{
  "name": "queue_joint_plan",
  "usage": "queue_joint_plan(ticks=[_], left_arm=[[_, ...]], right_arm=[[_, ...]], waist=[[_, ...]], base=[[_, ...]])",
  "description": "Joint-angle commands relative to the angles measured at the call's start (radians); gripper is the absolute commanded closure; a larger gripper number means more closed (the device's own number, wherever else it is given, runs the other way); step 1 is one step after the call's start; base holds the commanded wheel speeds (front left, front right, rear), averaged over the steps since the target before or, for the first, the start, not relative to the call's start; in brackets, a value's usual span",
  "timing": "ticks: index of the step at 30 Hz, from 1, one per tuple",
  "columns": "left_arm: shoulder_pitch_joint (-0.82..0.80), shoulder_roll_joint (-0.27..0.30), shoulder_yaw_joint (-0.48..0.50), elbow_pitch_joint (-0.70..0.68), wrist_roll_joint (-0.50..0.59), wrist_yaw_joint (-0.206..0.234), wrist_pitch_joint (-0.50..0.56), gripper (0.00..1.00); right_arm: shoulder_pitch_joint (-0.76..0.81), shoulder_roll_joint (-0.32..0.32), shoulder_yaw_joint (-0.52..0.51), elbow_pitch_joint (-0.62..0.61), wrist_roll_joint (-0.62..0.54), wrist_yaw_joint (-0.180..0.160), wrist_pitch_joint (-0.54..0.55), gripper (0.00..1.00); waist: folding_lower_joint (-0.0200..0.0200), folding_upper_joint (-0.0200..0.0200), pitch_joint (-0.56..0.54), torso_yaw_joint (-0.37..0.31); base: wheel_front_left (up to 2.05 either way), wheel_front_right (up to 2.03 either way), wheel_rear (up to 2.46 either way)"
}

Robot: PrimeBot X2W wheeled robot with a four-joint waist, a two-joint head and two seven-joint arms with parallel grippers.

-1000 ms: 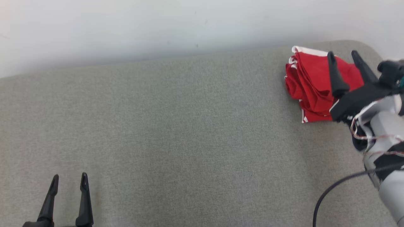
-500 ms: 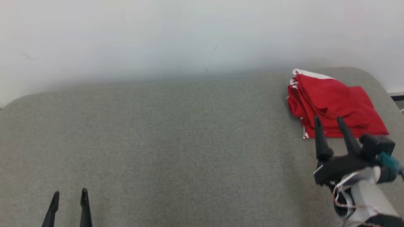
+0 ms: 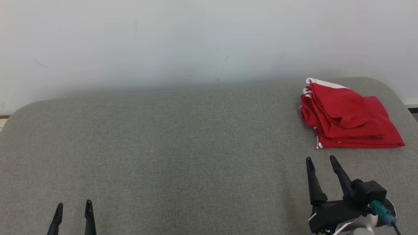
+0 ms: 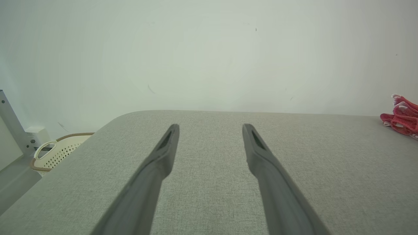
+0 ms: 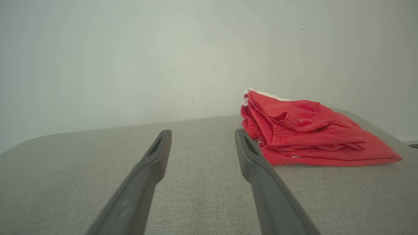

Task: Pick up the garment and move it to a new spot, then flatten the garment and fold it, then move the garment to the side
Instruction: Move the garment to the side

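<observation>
The garment [image 3: 347, 116] is red with white trim and lies folded in a stack at the far right of the grey cushioned surface [image 3: 183, 147]. In the right wrist view the garment [image 5: 303, 130] sits just ahead and to the right of the fingers. My right gripper [image 3: 320, 159] stands open and empty a little nearer than the stack, apart from it. At the lower left my left gripper [image 3: 73, 205] is open too, with nothing between its fingers. The left wrist view catches an edge of the garment [image 4: 401, 116] at far right.
A pale wall [image 3: 196, 42] runs along the far side of the surface. A cream perforated basket [image 4: 55, 151] sits on the floor off the surface's left end, beside a grey metal frame [image 4: 11, 130]. The surface's right edge curves down close behind the garment.
My right gripper has drawn back from over the garment toward me, leaving the folded stack lying free. The head camera has tilted, so the whole picture has shifted down.
</observation>
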Motion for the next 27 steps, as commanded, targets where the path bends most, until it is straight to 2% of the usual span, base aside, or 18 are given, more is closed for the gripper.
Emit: queue_joint_plan(ticks=[1,5,11,27], left_arm=[[0.016,-0.001,0.002,0.001,0.002,0.007,-0.004,0.00],[0.022,0.005,-0.014,0.005,0.015,-0.013,-0.004,0.00],[0.025,0.002,-0.027,0.006,0.013,-0.025,-0.004,0.00],[0.013,-0.003,-0.007,0.012,0.009,-0.010,-0.004,0.00]], right_arm=[[0.024,0.002,0.004,-0.012,-0.024,0.000,-0.001,0.00],[0.068,0.025,0.019,-0.047,-0.086,0.000,-0.001,0.00],[0.094,0.048,0.024,-0.049,-0.091,0.000,-0.001,0.00],[0.103,0.041,0.059,-0.066,-0.077,0.000,-0.001,0.00]], waist=[[0.0001,0.0000,-0.002,0.003],[0.0001,0.0000,-0.005,0.006],[0.0001,0.0000,-0.008,0.008],[0.0001,0.0000,-0.009,-0.001]], base=[[0.00,0.00,0.00],[0.00,0.00,0.00],[0.00,0.00,0.00],[0.00,0.00,0.00]])
